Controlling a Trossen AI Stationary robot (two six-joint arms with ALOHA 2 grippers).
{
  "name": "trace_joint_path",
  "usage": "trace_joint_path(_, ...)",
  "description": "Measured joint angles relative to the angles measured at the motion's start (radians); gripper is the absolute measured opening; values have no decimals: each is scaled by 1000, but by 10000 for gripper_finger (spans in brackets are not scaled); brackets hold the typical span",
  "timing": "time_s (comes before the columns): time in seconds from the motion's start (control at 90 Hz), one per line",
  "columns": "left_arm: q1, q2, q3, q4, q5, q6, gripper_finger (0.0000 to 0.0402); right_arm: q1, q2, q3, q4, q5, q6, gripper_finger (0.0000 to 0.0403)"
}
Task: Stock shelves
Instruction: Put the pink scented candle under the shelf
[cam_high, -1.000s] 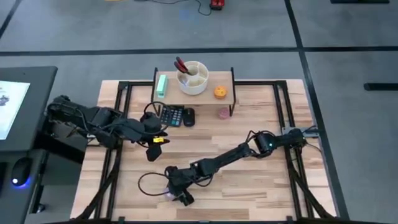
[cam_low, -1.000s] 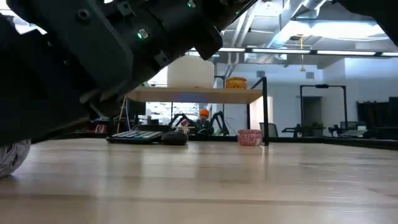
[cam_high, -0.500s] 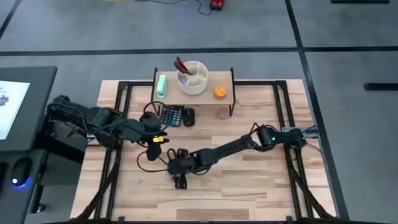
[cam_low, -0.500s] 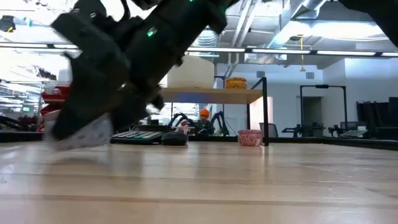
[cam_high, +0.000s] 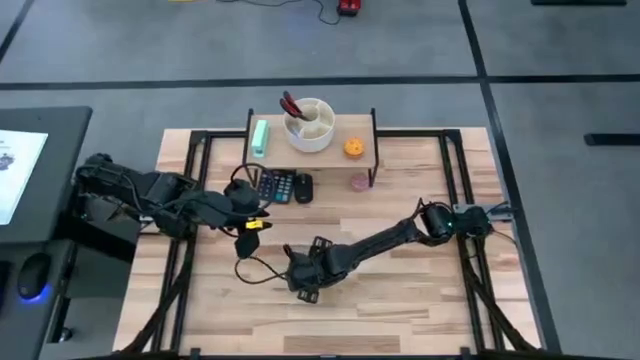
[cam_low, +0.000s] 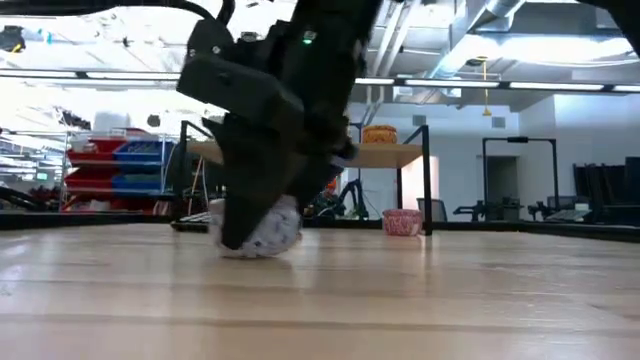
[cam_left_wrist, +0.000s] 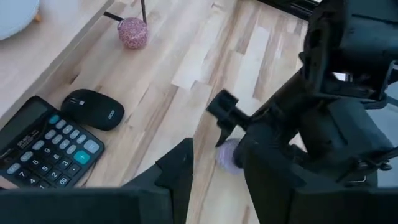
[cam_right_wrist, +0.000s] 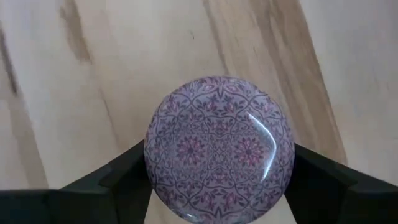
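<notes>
1. We find the right arm stretched from its base at the table's right edge diagonally across the tabletop (cam_high: 420, 290) toward the middle front, its links lying low over the wood.
2. The right gripper (cam_high: 303, 287) is pitched downward at the end of that reach. In the right wrist view its two dark fingers (cam_right_wrist: 124, 177) sit on either side of a round patterned ball (cam_right_wrist: 219, 148), white with purple and pink floral tracery; they are closed against it.
3. In the low view the ball (cam_low: 265, 228) sits under the gripper body at the table surface. We cannot tell whether it touches the wood or is just clear of it.
4. The left arm is bent in from the table's left side, with the left gripper (cam_high: 243, 245) held over the tabletop in front of the calculator (cam_high: 277, 186). Its fingers stand apart with nothing between them, as seen in the left wrist view (cam_left_wrist: 214, 180).
5. The riser shelf (cam_high: 362, 135) stands at the table's far edge, centre. On its top we note a green block (cam_high: 260, 137), a white divided cup (cam_high: 311, 124) with red-handled tools, and an orange object (cam_high: 353, 148).
6. Below the shelf front lie the calculator, a black mouse (cam_high: 303, 187) just beside it, and a pink cup (cam_high: 359, 182) near the shelf's right leg.
</notes>
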Motion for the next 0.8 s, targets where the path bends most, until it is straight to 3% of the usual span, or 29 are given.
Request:
trace_joint_path(0.411, 0, -8, 0, -2, 0, 23, 116, -39, -116, -39, -112, 54, -37, 275)
trace_joint_path(0.589, 0, -42, 0, -4, -4, 23, 116, -94, -358, -315, -80, 54, -5, 275)
trace_joint_path(0.8, 0, -98, 0, -3, -76, 30, 116, -200, -687, -711, 152, 17, 63, 274)
